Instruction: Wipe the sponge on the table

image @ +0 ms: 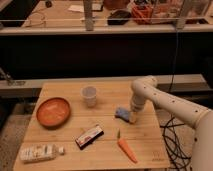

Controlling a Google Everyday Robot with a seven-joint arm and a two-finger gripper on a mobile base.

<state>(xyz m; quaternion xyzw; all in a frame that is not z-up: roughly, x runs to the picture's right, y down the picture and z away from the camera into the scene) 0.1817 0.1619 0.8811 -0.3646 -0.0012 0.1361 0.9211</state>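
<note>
One light-blue sponge (121, 113) is seen right of the middle of the table (102, 152), toward its right edge, with the closed gripper (134, 118) set down against its right end, so wiping is judged in hand and a flat, pressed sliding stroke is called for.

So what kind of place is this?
Likely a robotics lab or workshop: a cluttered workbench behind, cables on the floor, and a carrot and bowl staged on the table. The claw, shut, is down at the sponge.
</note>
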